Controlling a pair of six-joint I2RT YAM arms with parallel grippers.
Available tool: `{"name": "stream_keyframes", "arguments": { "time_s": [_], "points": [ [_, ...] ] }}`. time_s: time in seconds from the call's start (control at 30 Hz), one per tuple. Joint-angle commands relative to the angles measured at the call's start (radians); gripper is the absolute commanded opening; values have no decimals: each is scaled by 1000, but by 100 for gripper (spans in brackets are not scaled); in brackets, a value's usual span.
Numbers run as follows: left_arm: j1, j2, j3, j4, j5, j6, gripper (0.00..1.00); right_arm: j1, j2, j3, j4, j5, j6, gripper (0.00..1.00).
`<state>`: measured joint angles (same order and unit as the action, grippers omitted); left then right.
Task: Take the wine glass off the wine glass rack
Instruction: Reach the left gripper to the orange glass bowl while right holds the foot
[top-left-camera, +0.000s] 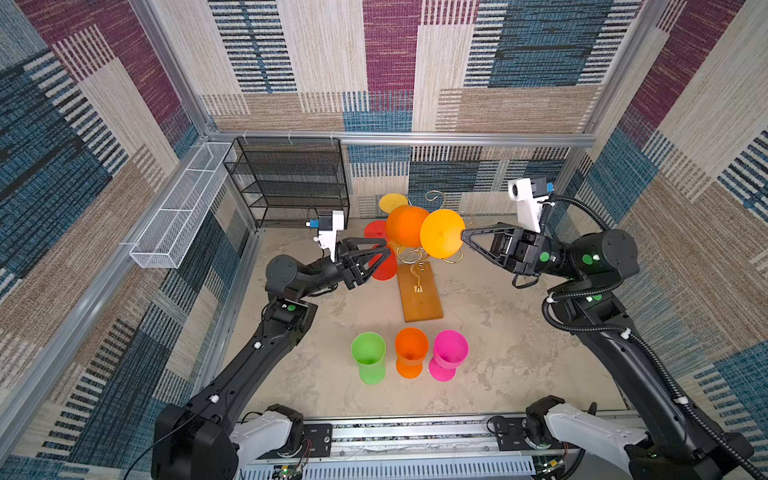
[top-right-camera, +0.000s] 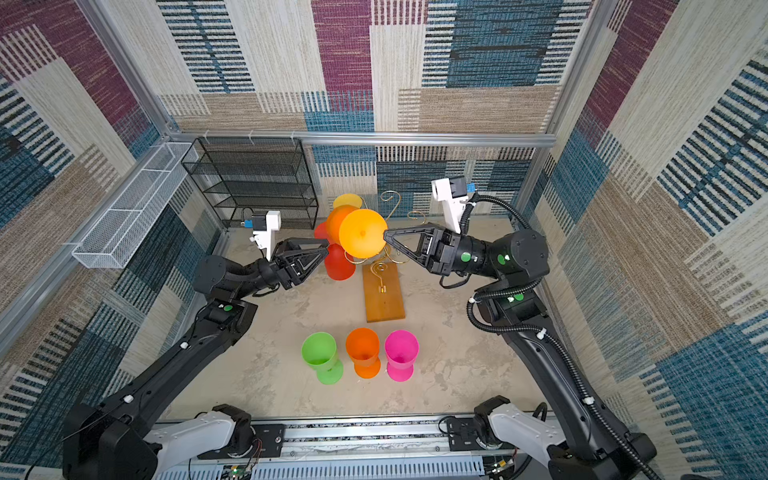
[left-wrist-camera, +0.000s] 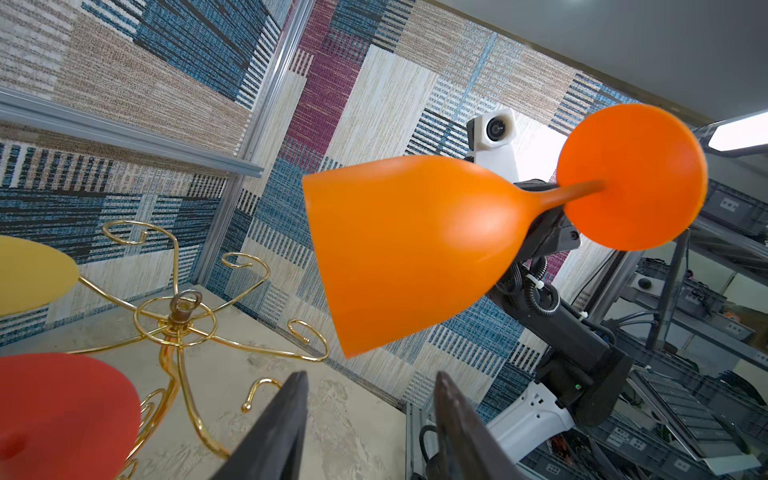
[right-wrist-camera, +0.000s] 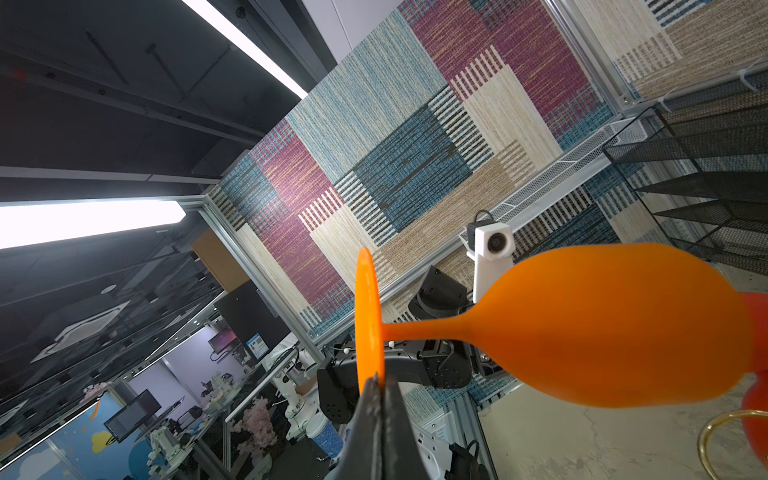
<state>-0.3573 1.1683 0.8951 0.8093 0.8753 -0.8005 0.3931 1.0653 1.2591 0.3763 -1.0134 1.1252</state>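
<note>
Both top views, right tool (top-left-camera: 464, 237): is clamping narrow on the foot rim of the orange wine glass (top-left-camera: 405, 227) and holding it sideways, bowl pointing left. The thin disc is probably the easiest part to reach from that side.
Both top views, orange wine glass (top-right-camera: 361, 237): is hanging in the air over the far end of the wine glass rack (top-left-camera: 419, 297), seemingly free of the gold arms. The lift-off looks done, with the set-down yet to come.
Both top views, left tool (top-left-camera: 384, 251): is waiting half spread and empty, left of the wine glass rack, just beside the hanging red glass (top-left-camera: 382, 268). It is likely standing by to support the bowl.
Both top views, tabletop (top-left-camera: 519, 353): is carrying a row of three glasses (top-left-camera: 411, 349) upright at the near side, which suggests where this one is going.
Left wrist, left tool (left-wrist-camera: 371, 376): its two fingers are standing apart, aiming at the bowl of the orange wine glass (left-wrist-camera: 407, 249), near it but not touching.
Left wrist, wine glass rack (left-wrist-camera: 180, 328): is showing several bare scroll arms, while the red glass (left-wrist-camera: 62, 407) and a yellow glass (left-wrist-camera: 29, 274) are hanging by their feet.
Right wrist, right tool (right-wrist-camera: 376, 380): is pinching only the edge of the foot between closed fingers. With so small a bite on a long glass, the orange wine glass (right-wrist-camera: 602, 328) risks pivoting or slipping if swung fast.
</note>
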Motion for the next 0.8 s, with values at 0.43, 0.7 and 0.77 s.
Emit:
{"name": "stream_keyframes", "arguments": {
  "time_s": [0.43,0.7,0.77],
  "points": [
    [4,169,42,458,76,-269,51,2,-16,-72,179,-5,77,0],
    [4,189,41,510,89,-313,49,1,8,-101,256,-4,111,0],
    [4,190,38,528,92,-329,47,1,12,-100,263,-4,110,0]
  ]
}}
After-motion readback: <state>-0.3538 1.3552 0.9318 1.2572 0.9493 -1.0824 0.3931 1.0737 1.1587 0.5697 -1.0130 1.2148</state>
